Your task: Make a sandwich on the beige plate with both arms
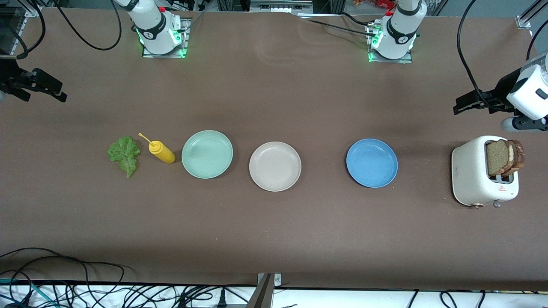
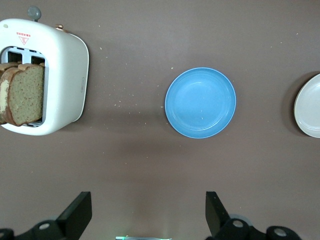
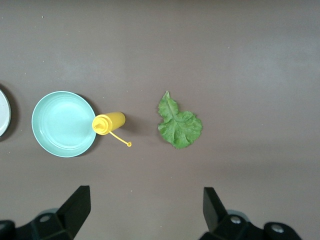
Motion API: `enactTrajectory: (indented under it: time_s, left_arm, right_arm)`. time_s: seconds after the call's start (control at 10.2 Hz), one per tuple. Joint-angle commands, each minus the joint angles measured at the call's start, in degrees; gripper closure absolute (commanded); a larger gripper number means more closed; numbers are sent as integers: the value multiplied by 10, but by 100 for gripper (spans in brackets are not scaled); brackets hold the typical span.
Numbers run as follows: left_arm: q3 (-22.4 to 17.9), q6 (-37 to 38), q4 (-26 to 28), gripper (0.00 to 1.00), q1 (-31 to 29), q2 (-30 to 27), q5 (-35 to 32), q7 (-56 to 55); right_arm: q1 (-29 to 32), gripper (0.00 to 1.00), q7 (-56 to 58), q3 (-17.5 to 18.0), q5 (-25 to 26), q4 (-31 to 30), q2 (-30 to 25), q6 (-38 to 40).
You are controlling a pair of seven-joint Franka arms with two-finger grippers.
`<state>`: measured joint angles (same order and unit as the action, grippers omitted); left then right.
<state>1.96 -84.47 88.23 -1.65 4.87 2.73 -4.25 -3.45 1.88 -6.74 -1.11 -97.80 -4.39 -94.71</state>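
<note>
The beige plate [image 1: 275, 166] lies bare in the middle of the table; its rim also shows in the left wrist view [image 2: 310, 107]. Two brown bread slices [image 1: 505, 157] [image 2: 25, 95] stand in a white toaster [image 1: 479, 175] [image 2: 65, 75] at the left arm's end. A green lettuce leaf [image 1: 124, 155] [image 3: 178, 125] lies flat at the right arm's end. My left gripper [image 1: 461, 107] [image 2: 148, 207] hangs open and empty over bare table beside the toaster. My right gripper [image 1: 59, 92] [image 3: 145, 202] hangs open and empty over bare table beside the lettuce.
A mint-green plate [image 1: 207, 154] [image 3: 62, 124] sits between the beige plate and a yellow squeeze bottle [image 1: 161, 151] [image 3: 110, 123] standing upright. A blue plate [image 1: 371, 163] [image 2: 200, 102] sits between the beige plate and the toaster. Cables run along the table's front edge.
</note>
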Motion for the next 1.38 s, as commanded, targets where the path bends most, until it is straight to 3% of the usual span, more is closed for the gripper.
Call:
enactTrajectory:
  time_s: [0.0,1.28]
  left_arm:
    - [1,1,-14,0,-4,6,10,3]
    - [2,-3,-12,0,-4,7,10,4]
  right_arm:
    - [-2,0,4,1,7,6,-3,10]
    - [-2,0,2,1,6,6,-5,35]
